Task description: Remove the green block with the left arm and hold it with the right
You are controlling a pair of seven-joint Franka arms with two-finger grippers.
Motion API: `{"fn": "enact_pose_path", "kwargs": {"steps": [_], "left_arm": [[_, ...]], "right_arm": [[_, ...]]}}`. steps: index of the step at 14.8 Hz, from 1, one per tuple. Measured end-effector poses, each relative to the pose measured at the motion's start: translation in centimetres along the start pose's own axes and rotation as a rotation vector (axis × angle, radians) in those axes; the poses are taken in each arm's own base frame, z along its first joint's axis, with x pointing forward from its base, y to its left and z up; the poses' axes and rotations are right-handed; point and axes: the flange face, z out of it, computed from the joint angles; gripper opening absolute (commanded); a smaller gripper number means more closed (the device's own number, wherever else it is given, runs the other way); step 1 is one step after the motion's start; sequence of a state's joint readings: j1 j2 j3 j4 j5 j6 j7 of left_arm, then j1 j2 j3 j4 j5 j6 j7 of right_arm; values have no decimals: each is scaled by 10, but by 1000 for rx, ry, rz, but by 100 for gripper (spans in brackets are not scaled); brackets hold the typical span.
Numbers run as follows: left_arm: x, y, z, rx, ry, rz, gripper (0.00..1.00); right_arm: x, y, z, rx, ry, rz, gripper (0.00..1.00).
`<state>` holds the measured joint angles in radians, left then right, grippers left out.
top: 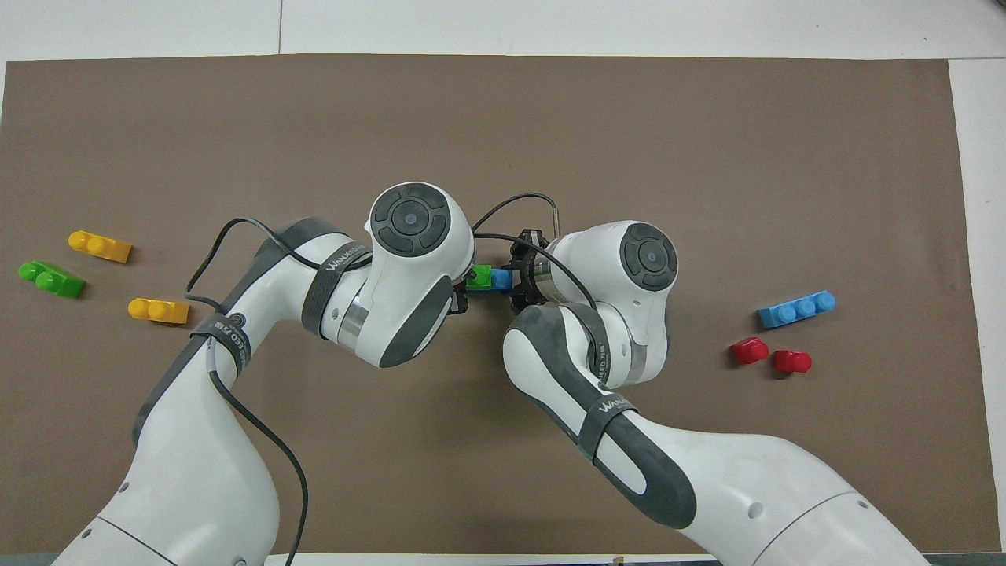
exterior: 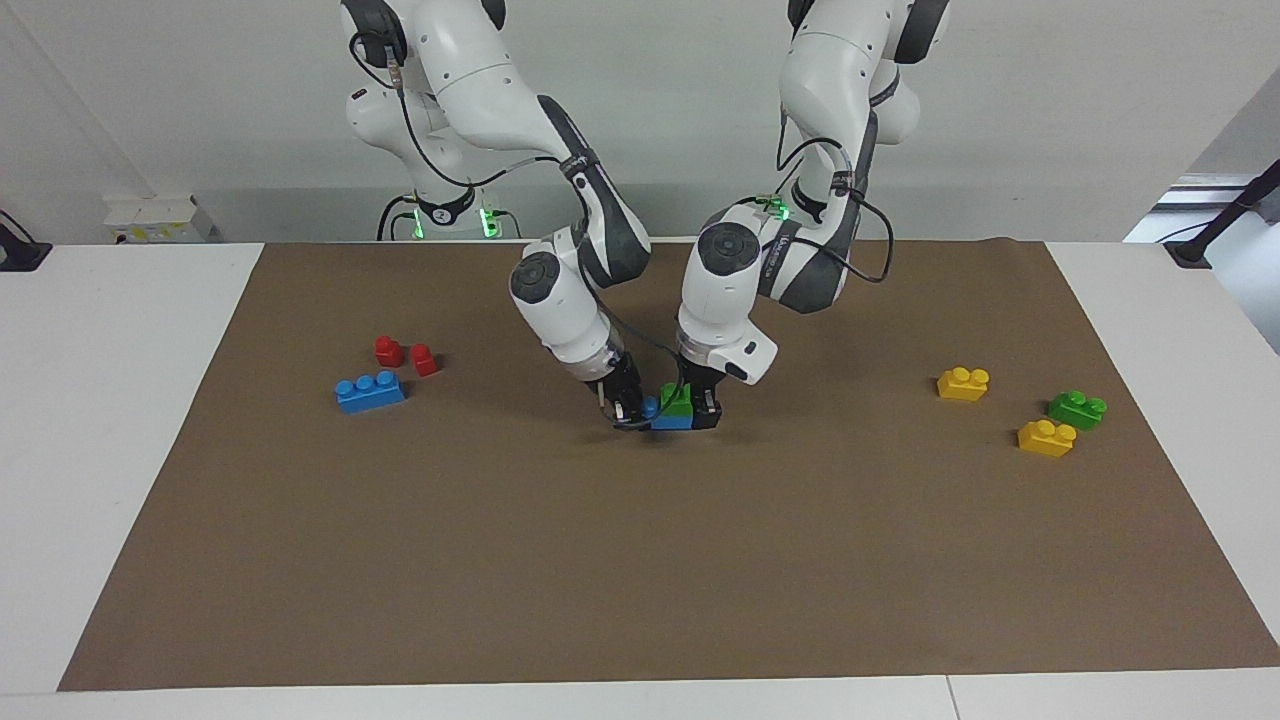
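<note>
Between the two end effectors, the left end effector is closing around the green block while the right end effector clamps the blue brick beneath it.

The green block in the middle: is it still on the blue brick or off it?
On. The green block sits on the blue brick, with the left gripper around it.

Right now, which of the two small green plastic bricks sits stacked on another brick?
The green block at mid-table between both grippers, atop a blue brick; the other green brick lies alone.
</note>
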<state>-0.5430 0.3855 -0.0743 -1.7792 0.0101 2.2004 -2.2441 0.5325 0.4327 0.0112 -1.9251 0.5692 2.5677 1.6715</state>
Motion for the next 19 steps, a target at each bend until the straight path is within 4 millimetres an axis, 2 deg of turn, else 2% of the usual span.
{"fn": "enact_pose_path", "kwargs": {"steps": [7,9,11,15,17,19], "left_arm": [[-2,-2,-6,-7,-2,7,0],[0,-1,-17,-17,-8,5,0],[6,3,-43,-42,-19,-7,0],[42,12,-91,-47,-7,-23,0],[63,17,-105,-34,8,-1,0],[93,29,-112,-17,25,41,0]], "right_arm": [[0,-4,-3,15,-2,-10,0],[-1,-6,-5,20,-5,-11,0],[-2,-4,-3,15,-4,-13,0],[-1,-2,-2,12,-3,-15,0],[1,-7,-7,21,-4,-32,0],[7,-17,-21,22,-11,-50,0]]}}
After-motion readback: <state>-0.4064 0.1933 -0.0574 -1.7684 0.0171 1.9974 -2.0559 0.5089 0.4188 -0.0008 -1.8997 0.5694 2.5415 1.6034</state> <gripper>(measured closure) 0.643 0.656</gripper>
